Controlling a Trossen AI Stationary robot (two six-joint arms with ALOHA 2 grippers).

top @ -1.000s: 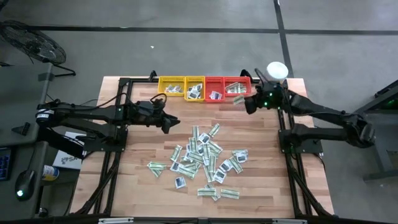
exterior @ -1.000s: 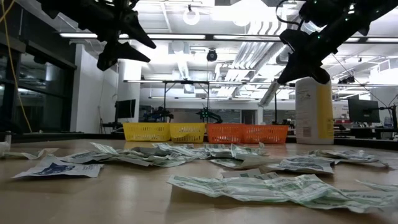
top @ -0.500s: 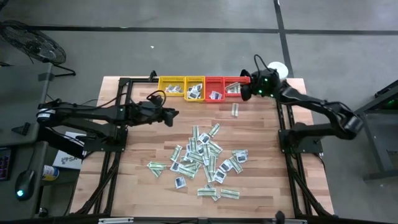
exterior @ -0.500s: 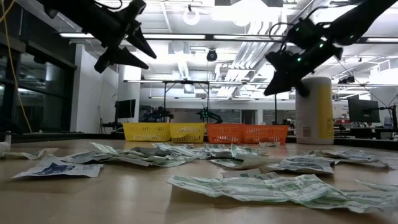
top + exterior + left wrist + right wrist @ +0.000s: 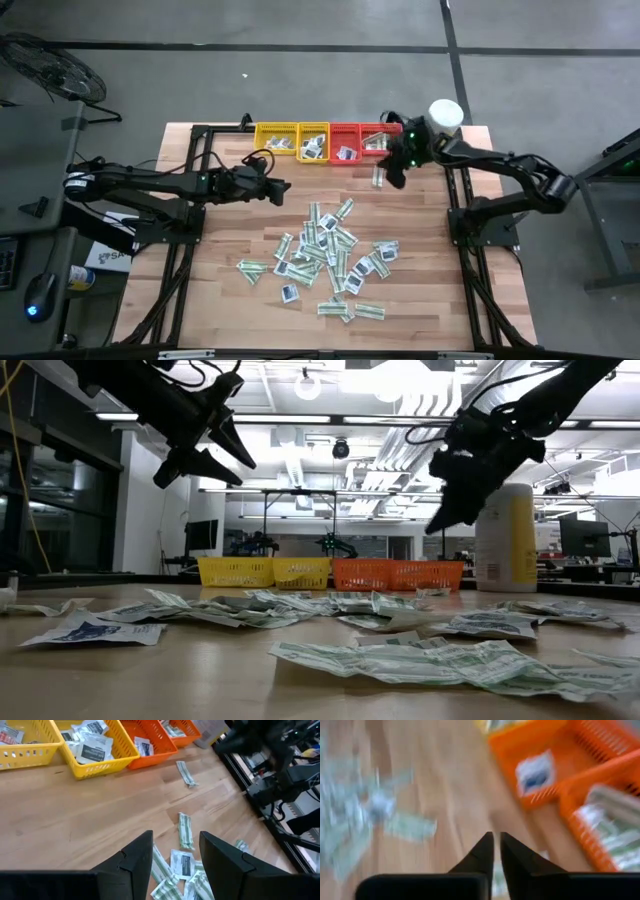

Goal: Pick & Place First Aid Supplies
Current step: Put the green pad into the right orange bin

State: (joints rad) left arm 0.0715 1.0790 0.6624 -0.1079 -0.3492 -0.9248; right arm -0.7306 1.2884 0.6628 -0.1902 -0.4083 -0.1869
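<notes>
Overhead, the right gripper (image 5: pixel 392 176) hangs just in front of the red trays (image 5: pixel 362 140), above a lone green-and-white strip (image 5: pixel 379 176) on the bare wood. Its own wrist picture shows the two dark fingers (image 5: pixel 512 860) drawn almost together with only a thin slit between them and nothing visibly pinched there; the view is smeared, so whether the slit counts as released or clenched cannot be told. The left gripper (image 5: pixel 283 187) hovers over the table below the yellow trays (image 5: pixel 292 140), its fingers (image 5: pixel 137 856) spread apart and empty. Most of the packets (image 5: pixel 325 255) lie in a loose heap at the middle of the table, well apart from both grippers. A few more sit inside the trays, partly hidden by the mesh walls. The white canister (image 5: pixel 446 112) stands at the table's far right corner; in the level view the right arm covers part of it.
</notes>
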